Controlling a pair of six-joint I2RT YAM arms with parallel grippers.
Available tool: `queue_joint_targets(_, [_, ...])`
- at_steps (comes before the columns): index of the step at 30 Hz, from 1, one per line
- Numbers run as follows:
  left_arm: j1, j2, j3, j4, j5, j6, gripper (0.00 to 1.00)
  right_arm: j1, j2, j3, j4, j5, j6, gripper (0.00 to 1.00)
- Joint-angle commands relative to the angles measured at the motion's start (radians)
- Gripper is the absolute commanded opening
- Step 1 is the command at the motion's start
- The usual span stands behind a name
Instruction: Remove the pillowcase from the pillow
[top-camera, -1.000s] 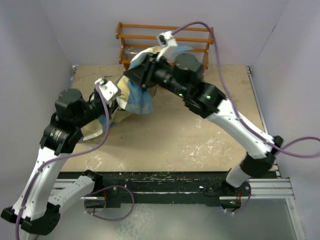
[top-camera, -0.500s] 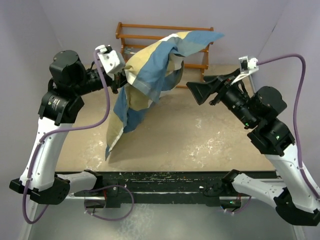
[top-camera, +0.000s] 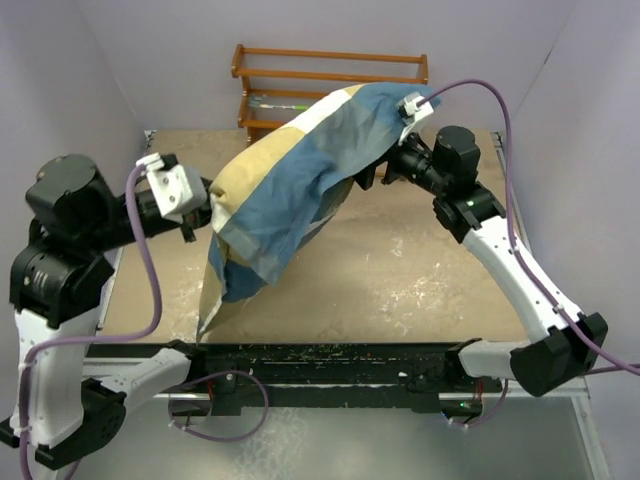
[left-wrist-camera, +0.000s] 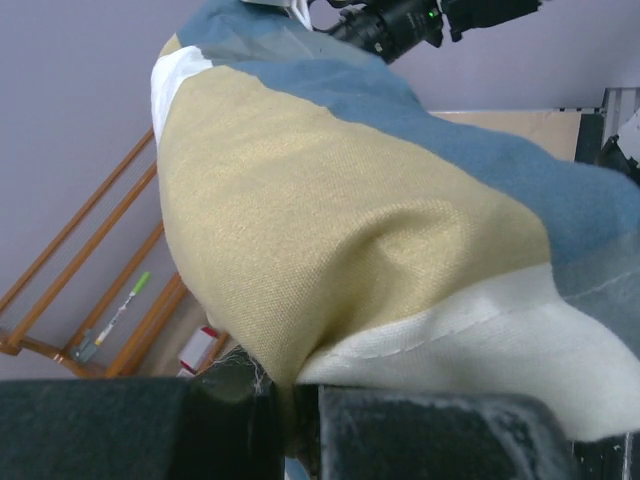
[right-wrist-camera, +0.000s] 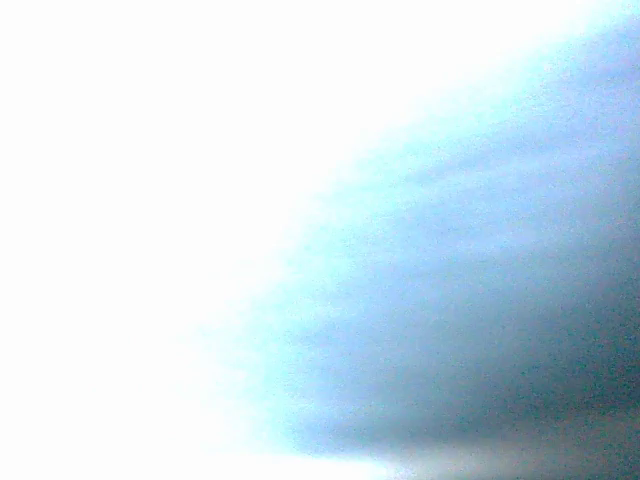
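The pillowcase (top-camera: 290, 190) hangs in the air between the two arms, slung from high on the left to lower on the right. Its bottom corner droops toward the near left edge of the table (top-camera: 400, 270); I cannot tell whether it touches. The left gripper (left-wrist-camera: 298, 415) has its jaws nearly closed on the white stitched edge of the cloth. The right gripper (top-camera: 385, 165) is tucked under the raised far corner, and its own camera sees only washed-out blue cloth against the lens, so whether those jaws hold anything cannot be told. Cream panels show on the case. The case hangs limp and in folds, but whether the pillow is inside it cannot be told. Which end is open is not visible. To take a case off a pillow well, each pinch should take cloth alone, never the filling through it. The closed end should go up and the open end down over the table, so the pillow can slide out by its own weight. A grip that catches the pillow too would just lift both together. Behind, a wooden rack (top-camera: 330, 72) holds a green-tipped pen (left-wrist-camera: 125, 300) on a shelf.
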Motion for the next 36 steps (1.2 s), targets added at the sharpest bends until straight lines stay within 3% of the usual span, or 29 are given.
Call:
queue_joint_targets(1, [-0.003, -0.066, 0.061, -0.035, -0.027, 0.092, 0.00, -0.027, 0.015, 0.033, 0.243, -0.132, -0.062, 0.94])
queue_joint_targets(5, [-0.002, -0.088, 0.064, -0.092, -0.062, 0.116, 0.00, -0.031, 0.064, 0.024, 0.361, -0.246, -0.044, 0.95])
queue_joint_targets(8, [-0.003, -0.092, 0.064, -0.104, -0.074, 0.115, 0.00, -0.027, 0.118, 0.011, 0.601, -0.403, 0.043, 0.97])
queue_joint_targets(11, [-0.003, -0.091, 0.059, -0.105, -0.102, 0.115, 0.00, 0.010, 0.185, 0.033, 0.823, -0.557, 0.217, 0.94])
queue_joint_targets(13, [-0.002, -0.092, 0.048, -0.098, -0.135, 0.119, 0.00, 0.059, 0.203, 0.065, 0.846, -0.576, 0.231, 0.89])
queue_joint_targets(15, [-0.002, -0.098, 0.022, -0.073, -0.192, 0.125, 0.00, 0.096, 0.214, 0.102, 0.846, -0.581, 0.229, 0.76])
queue_joint_targets(18, [-0.002, -0.122, -0.049, 0.006, -0.316, 0.138, 0.00, 0.101, 0.222, 0.125, 0.945, -0.592, 0.347, 0.40])
queue_joint_targets(19, [-0.002, -0.132, -0.076, 0.039, -0.356, 0.144, 0.00, 0.095, 0.221, 0.134, 0.969, -0.588, 0.374, 0.25])
queue_joint_targets(20, [-0.003, -0.142, -0.105, 0.072, -0.411, 0.152, 0.00, 0.087, 0.217, 0.149, 0.962, -0.566, 0.377, 0.04])
queue_joint_targets(23, [-0.003, -0.162, -0.182, 0.191, -0.545, 0.175, 0.00, 0.075, 0.173, 0.188, 0.845, -0.354, 0.313, 0.00])
queue_joint_targets(24, [-0.002, -0.165, -0.200, 0.230, -0.588, 0.181, 0.04, 0.074, 0.159, 0.205, 0.801, -0.286, 0.289, 0.00])
queue_joint_targets(25, [-0.002, -0.164, -0.215, 0.257, -0.614, 0.189, 0.14, 0.074, 0.151, 0.229, 0.755, -0.227, 0.264, 0.00])
queue_joint_targets(28, [-0.002, -0.156, -0.212, 0.252, -0.567, 0.213, 0.70, 0.075, 0.147, 0.336, 0.584, -0.062, 0.167, 0.00])
queue_joint_targets(30, [-0.002, -0.149, -0.192, 0.199, -0.488, 0.219, 0.89, 0.085, 0.158, 0.403, 0.477, 0.017, 0.132, 0.00])
queue_joint_targets(32, [-0.002, -0.145, -0.175, 0.154, -0.387, 0.221, 0.98, 0.104, 0.165, 0.438, 0.400, 0.082, 0.096, 0.00])
queue_joint_targets(36, [-0.002, -0.169, -0.178, 0.162, -0.199, 0.235, 0.96, 0.172, 0.191, 0.470, 0.287, 0.142, 0.056, 0.00])
